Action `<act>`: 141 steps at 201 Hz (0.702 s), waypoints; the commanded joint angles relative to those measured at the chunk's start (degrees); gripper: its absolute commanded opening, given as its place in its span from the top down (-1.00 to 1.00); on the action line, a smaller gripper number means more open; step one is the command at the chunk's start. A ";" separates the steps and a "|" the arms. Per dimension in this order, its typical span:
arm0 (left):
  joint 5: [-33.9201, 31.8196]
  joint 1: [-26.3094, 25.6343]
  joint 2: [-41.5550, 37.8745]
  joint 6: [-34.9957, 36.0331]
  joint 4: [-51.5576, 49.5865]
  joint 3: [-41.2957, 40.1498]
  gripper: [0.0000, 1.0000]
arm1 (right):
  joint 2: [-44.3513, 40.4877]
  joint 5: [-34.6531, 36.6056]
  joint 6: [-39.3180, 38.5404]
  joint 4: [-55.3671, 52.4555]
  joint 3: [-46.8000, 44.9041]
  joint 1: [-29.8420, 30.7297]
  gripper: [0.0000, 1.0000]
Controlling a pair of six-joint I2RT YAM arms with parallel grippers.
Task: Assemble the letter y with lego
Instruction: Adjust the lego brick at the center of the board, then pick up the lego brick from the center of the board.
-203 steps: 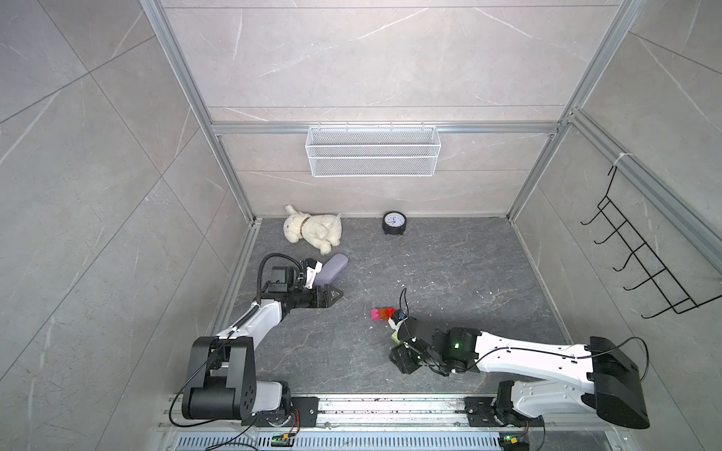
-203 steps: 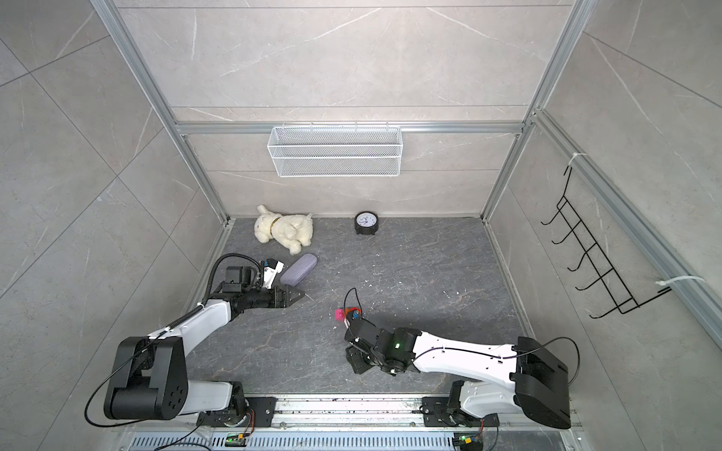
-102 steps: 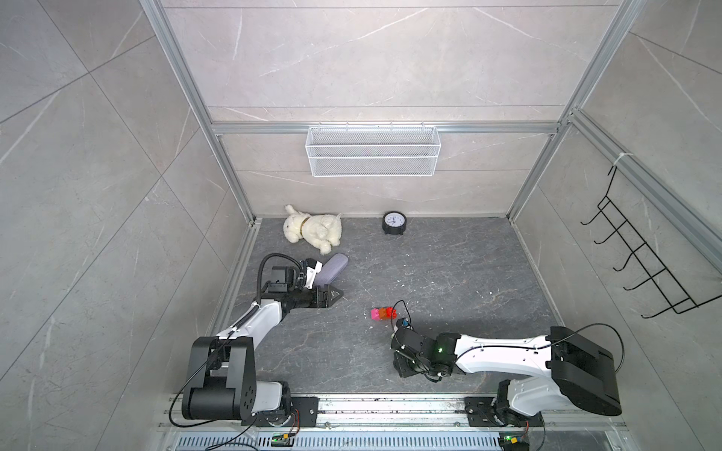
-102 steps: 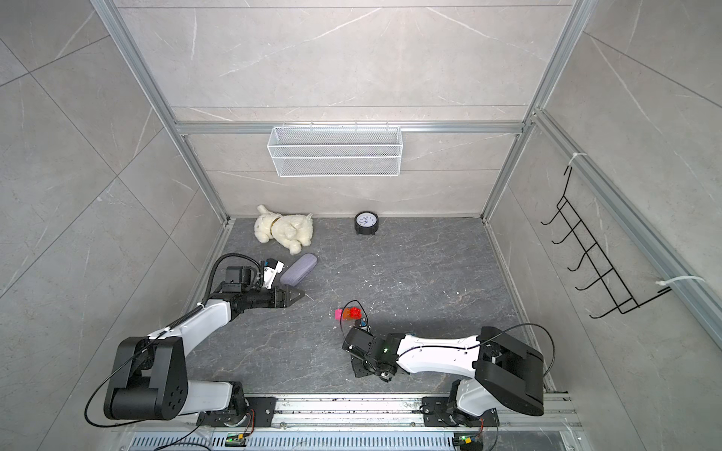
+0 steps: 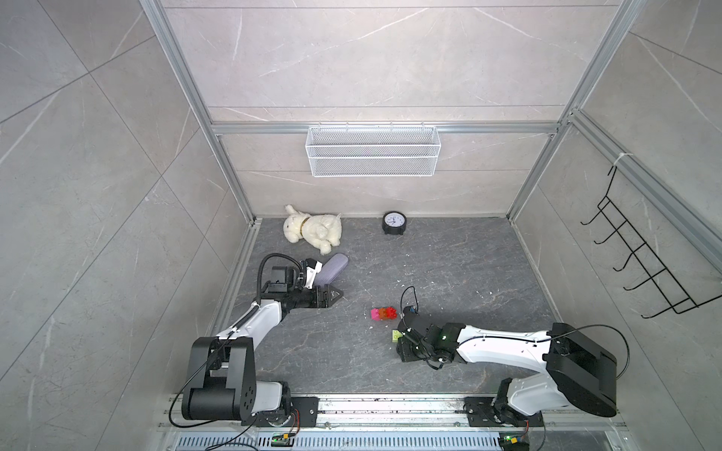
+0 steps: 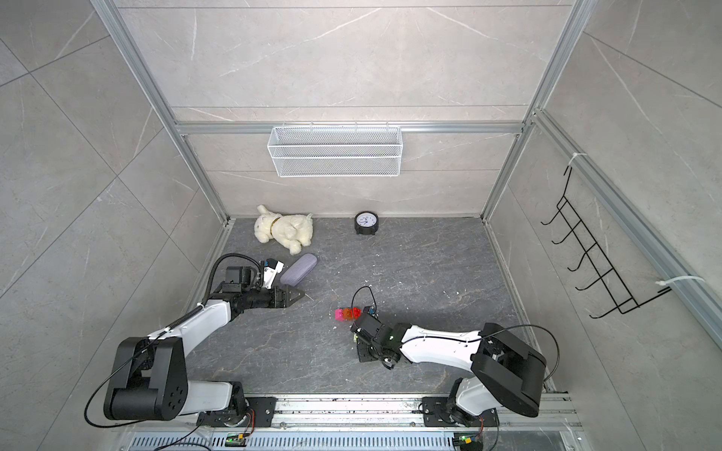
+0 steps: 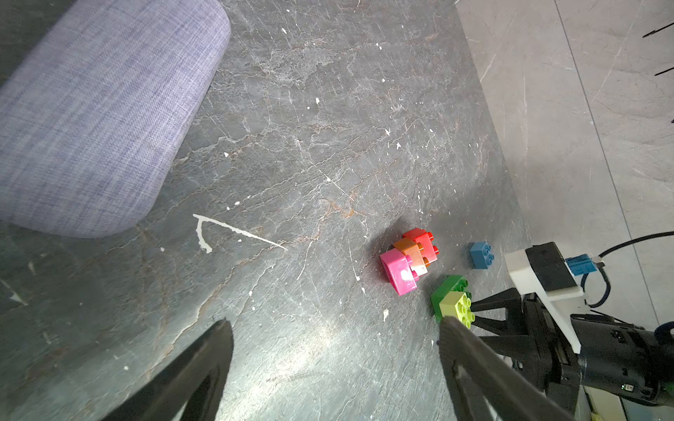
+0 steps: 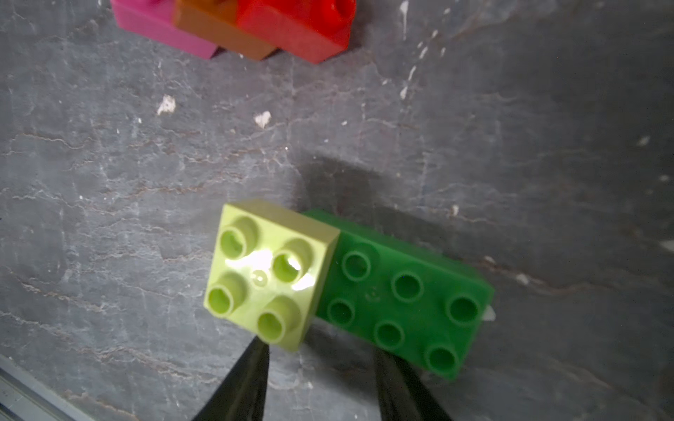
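Lego: pink-orange-red stack (image 5: pixel 383 313) at table (image 5: pixel 449 254) centre; yellow-green brick (image 8: pixel 270 269) atop green brick (image 8: pixel 405 302) at its 5 o'clock. Left fingers (image 7: pixel 204 364) wide apart, empty. Right fingers (image 8: pixel 248 379) parted at that pair; grip cannot be told.

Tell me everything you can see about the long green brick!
The long green brick is shiny plastic, lying flat on the grey floor, studs up. Six studs show in two rows. A yellow-green brick sits on one end. The right gripper hangs close by its edge; whether its tips touch is unclear. The pink, orange and red bricks lie together.
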 commanded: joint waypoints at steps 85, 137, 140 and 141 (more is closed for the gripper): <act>2.20 -1.84 -1.92 -0.48 2.13 -0.77 -0.80 | -9.55 -4.75 -13.23 -33.19 11.85 -15.85 -0.05; 1.95 -2.34 -2.76 -0.41 1.98 -0.88 -0.80 | -1.51 -2.49 -19.52 -40.61 14.27 -26.82 -0.08; 1.97 -2.39 -2.77 -0.41 1.96 -0.88 -0.80 | -1.12 -2.38 -19.84 -40.67 14.25 -27.21 -0.08; 1.93 -2.35 -2.74 -0.44 1.95 -0.90 -0.80 | -1.01 -2.40 -19.98 -40.72 14.24 -27.35 -0.08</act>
